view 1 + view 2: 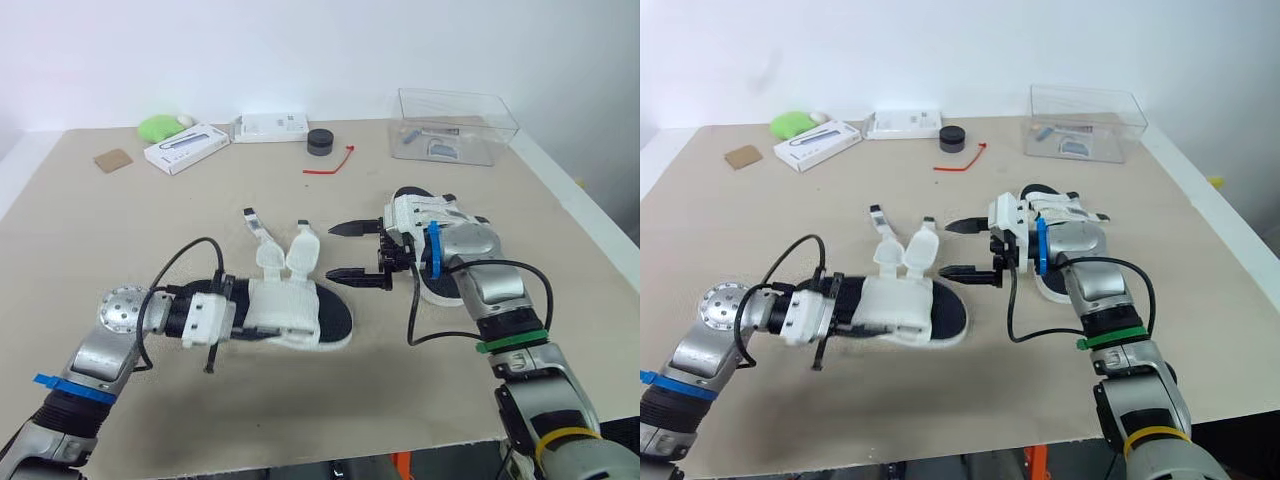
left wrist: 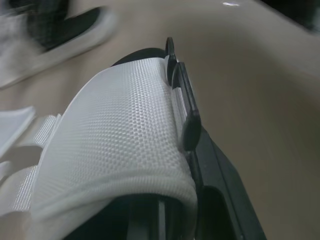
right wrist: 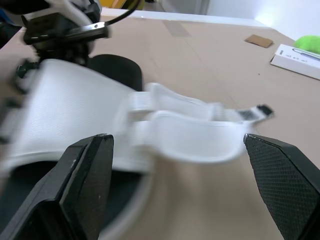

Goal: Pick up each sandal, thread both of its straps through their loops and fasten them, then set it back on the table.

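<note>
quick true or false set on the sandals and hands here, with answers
1. The left hand grips the near sandal. True.
2. Its straps are fastened. False: both lie loose, unthreaded.
3. The right hand is shut on a strap. False: it is open, holding nothing.
4. The far sandal lies on the table by the right arm. True.
5. The clear box sits at the table's near left. False: far right.
</note>
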